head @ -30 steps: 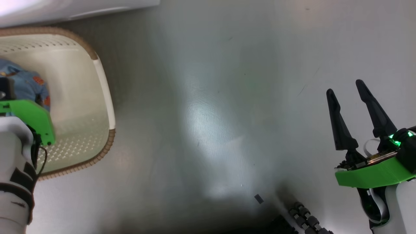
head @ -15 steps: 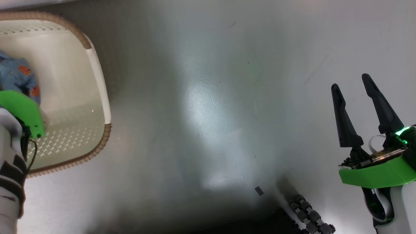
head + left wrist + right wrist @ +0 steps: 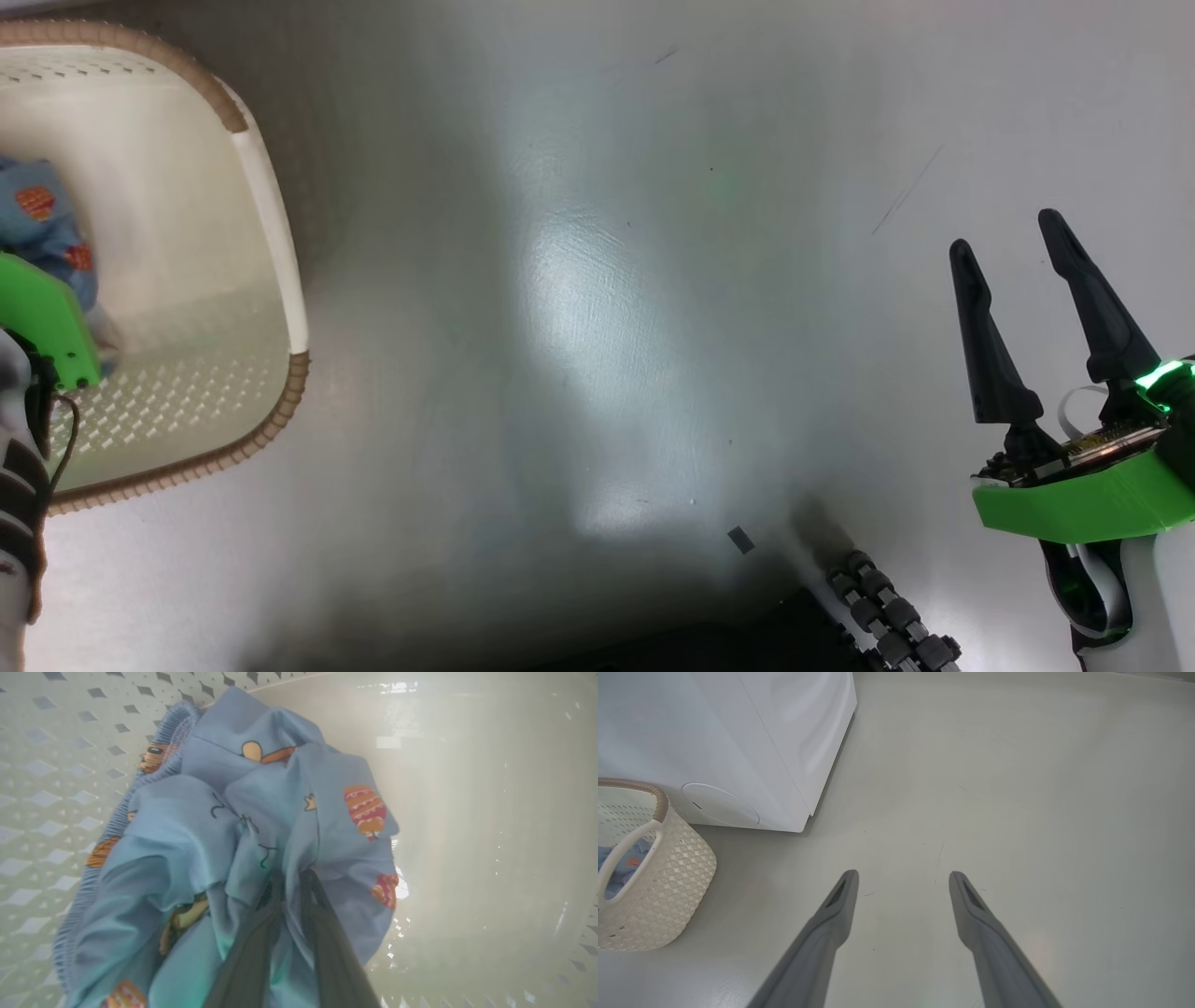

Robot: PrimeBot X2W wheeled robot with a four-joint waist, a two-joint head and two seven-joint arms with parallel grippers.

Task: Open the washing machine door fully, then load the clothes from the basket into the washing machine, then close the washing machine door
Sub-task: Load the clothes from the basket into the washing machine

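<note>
The floor [image 3: 597,187] is smooth, pale grey and slightly glossy. In the head view a soft patch of light [image 3: 597,308] runs down the middle of the frame, and a dark shadow [image 3: 560,635] spreads along the bottom edge. A thin dark scratch [image 3: 906,191] slants across the upper right, a shorter mark [image 3: 666,56] sits near the top centre, and a small dark chip [image 3: 740,540] lies right of lower centre. In the right wrist view the floor looks matte, greenish grey and evenly lit, with a fine line [image 3: 939,858] near the middle of the frame.
</note>
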